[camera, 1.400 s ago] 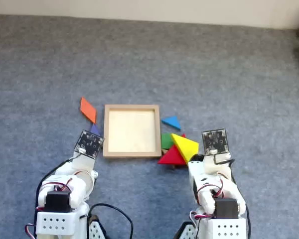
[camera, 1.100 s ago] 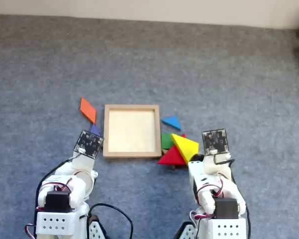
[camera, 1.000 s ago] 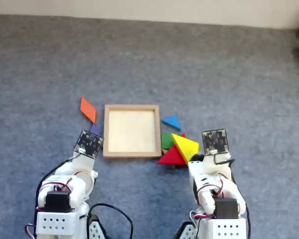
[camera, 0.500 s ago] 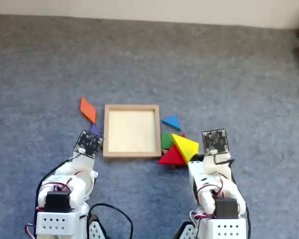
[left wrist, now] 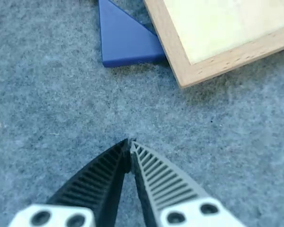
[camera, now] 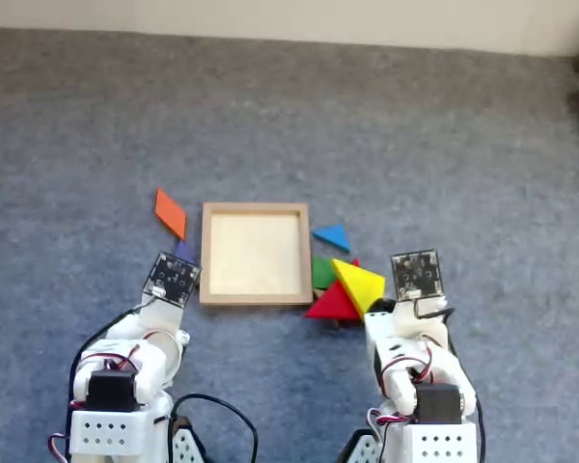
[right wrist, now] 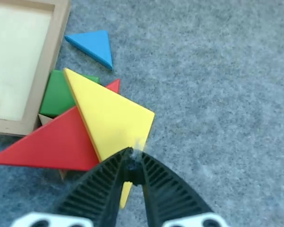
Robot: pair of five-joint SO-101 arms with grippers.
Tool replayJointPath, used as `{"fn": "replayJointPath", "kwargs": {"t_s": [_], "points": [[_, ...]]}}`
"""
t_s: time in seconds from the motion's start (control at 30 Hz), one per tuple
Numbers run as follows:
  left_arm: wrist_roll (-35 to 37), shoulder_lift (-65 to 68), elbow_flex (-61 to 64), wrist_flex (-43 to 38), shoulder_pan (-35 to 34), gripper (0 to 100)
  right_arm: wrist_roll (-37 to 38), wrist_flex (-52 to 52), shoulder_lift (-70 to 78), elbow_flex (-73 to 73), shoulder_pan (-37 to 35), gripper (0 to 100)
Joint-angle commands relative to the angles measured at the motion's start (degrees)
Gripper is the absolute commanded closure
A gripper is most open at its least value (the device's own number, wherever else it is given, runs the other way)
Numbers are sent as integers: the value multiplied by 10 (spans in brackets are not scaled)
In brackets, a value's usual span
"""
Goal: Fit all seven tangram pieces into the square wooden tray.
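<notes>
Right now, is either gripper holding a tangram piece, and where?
Nothing is held. The left gripper is shut over grey carpet; the right gripper is shut above the large yellow triangle, not gripping it.

Left gripper (left wrist: 130, 144) hangs over grey carpet (left wrist: 47, 94), fingertips together, nothing between them. Dark blue triangle piece (left wrist: 123, 40) lies beyond it, apparently touching the outer edge of the wooden tray (left wrist: 180, 66) near its corner.
</notes>
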Motion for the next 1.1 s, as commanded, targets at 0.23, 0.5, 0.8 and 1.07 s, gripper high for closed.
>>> {"fn": "replayJointPath", "kwargs": {"t_s": [0.23,0.5,0.8,1.07], "points": [[6,-20,12,3,-7,995,-1,3,-11,62,5,995],[6,-20,12,3,-7,995,-1,3,-11,62,5,995],[6,-20,12,3,-7,995,-2,3,-10,62,-27,995],[6,-20,12,3,-7,995,-4,3,-10,62,-35,995]]}}
